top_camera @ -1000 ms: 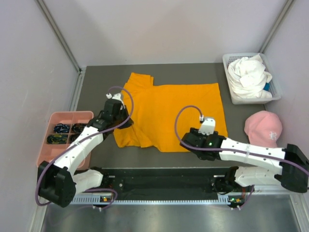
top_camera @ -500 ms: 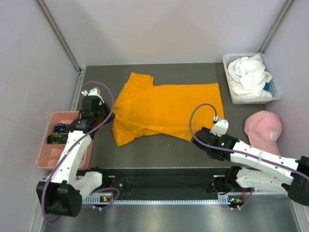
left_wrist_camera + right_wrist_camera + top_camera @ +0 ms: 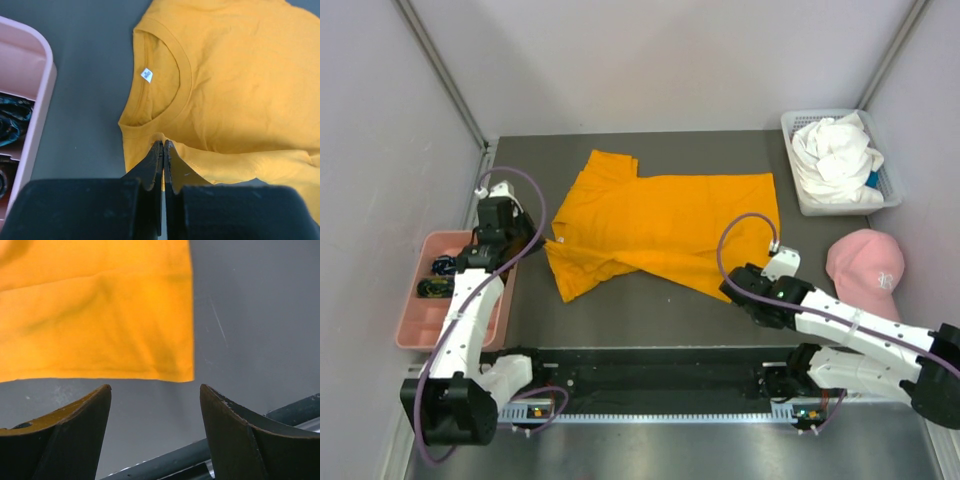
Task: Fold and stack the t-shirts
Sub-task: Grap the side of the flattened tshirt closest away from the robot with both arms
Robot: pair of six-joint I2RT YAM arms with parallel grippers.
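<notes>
On the dark grey desk [image 3: 650, 310], one bright orange cotton t-shirt [image 3: 670, 220] is lying spread flat, its long axis running left to right, its round collar pointing left and its hem pointing right. The left gripper [image 3: 533, 240] is pinching a ridge of the orange shoulder just beside that collar, fingers pressed together. The right gripper [image 3: 740, 285] is hovering with fingers apart over bare desk by the hem's near corner, holding nothing. A second t-shirt, one crumpled white cotton one [image 3: 835, 150], is sitting in the single white slotted plastic basket [image 3: 840, 208] at the far right.
</notes>
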